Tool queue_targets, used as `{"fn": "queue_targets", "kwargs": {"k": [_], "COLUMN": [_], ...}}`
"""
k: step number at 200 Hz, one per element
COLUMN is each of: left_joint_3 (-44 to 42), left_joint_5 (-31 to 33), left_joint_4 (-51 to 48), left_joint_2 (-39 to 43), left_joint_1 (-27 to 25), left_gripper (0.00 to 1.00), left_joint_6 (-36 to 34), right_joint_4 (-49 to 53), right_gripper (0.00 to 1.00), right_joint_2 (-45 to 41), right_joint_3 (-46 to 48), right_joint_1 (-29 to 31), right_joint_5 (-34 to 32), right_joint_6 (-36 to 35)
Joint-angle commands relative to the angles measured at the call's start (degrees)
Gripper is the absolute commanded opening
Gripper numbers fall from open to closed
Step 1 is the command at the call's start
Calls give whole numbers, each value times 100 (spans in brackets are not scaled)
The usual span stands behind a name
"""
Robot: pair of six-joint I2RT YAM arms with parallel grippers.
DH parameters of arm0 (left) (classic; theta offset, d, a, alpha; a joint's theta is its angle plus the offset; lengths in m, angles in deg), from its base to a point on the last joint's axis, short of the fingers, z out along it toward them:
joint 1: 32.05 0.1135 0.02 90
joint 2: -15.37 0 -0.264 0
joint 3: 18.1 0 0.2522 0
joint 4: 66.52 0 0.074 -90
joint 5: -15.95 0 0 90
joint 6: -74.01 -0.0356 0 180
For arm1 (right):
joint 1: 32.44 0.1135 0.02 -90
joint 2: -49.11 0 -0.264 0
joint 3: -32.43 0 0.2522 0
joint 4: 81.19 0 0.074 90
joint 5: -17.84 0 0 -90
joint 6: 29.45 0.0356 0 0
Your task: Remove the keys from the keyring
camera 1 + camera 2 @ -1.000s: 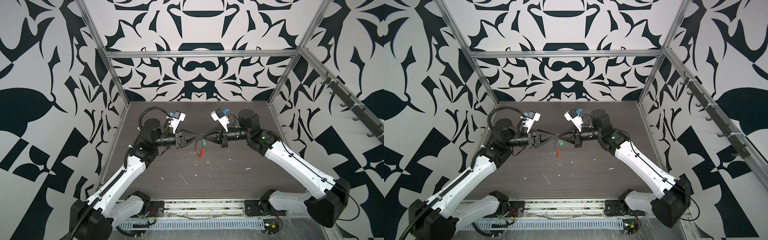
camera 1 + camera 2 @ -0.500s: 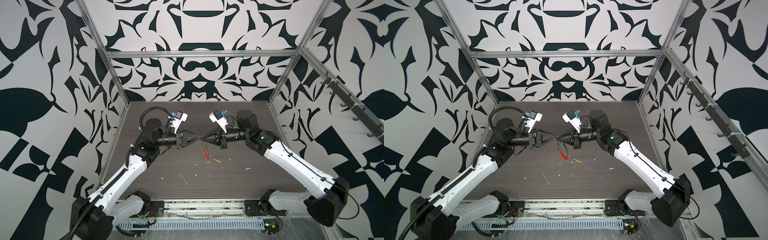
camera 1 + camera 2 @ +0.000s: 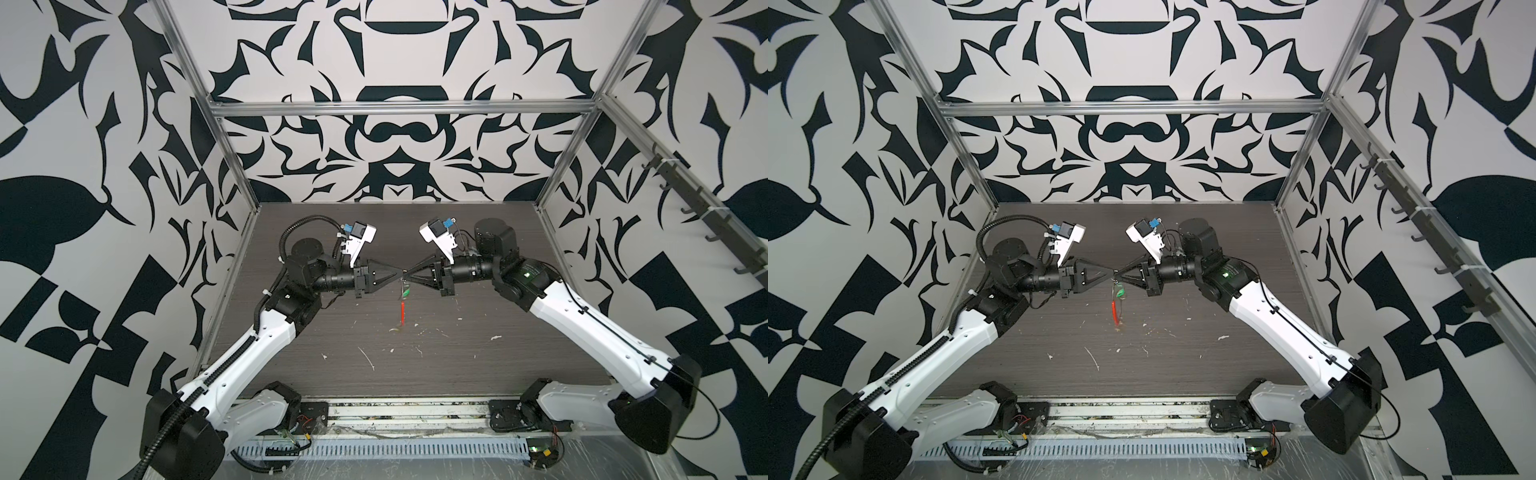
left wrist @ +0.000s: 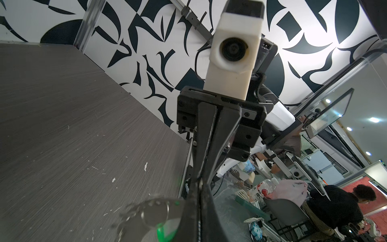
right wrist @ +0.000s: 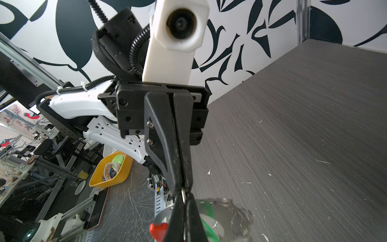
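Note:
Both grippers meet tip to tip in mid-air over the middle of the table in both top views. The left gripper is shut. The right gripper is shut too. A thin metal ring edge shows pinched where the tips touch. The keyring hangs below them, its red sleeve lowest. A green key dangles just under the tips, with a small silver ring beside it.
The dark wood-grain table carries scattered white scraps. A small yellowish bit lies under the keyring, too small to identify. Patterned walls close three sides. A metal rail with both arm bases runs along the front edge.
The left gripper's jaws have closed at the right gripper's tip. The hanging keyring swung out slanted and now hangs straight down. The right gripper stayed shut.

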Motion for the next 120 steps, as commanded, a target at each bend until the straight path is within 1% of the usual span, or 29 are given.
{"fn": "queue_targets", "kwargs": {"k": [1,12,24,43,59,70,120], "left_joint_3": [-173,-255,-356,-513,-655,-726,-857], "left_joint_5": [292,486,696,1103,1394,1508,1549], "left_joint_4": [694,898,1178,1580,2065,2390,3588], "left_joint_2": [88,156,261,412,485,513,487], "left_joint_1": [-116,-116,-116,-119,-116,-124,-122], "left_gripper": [0,0,0,0,0,0,0], "left_joint_6": [321,348,364,362,455,543,1022], "right_joint_4": [-713,-986,-1331,-1910,-2433,-2677,-3588], "right_gripper": [7,19,28,36,40,42,41], "right_joint_2": [-275,-445,-669,-1025,-1205,-1244,-961], "right_joint_3": [-114,26,233,597,870,946,1020], "right_joint_1": [145,151,176,312,432,479,541], "right_joint_5": [-487,-730,-1054,-1800,-2232,-2335,-2111], "right_joint_6": [74,202,339,495,688,840,1532]}}
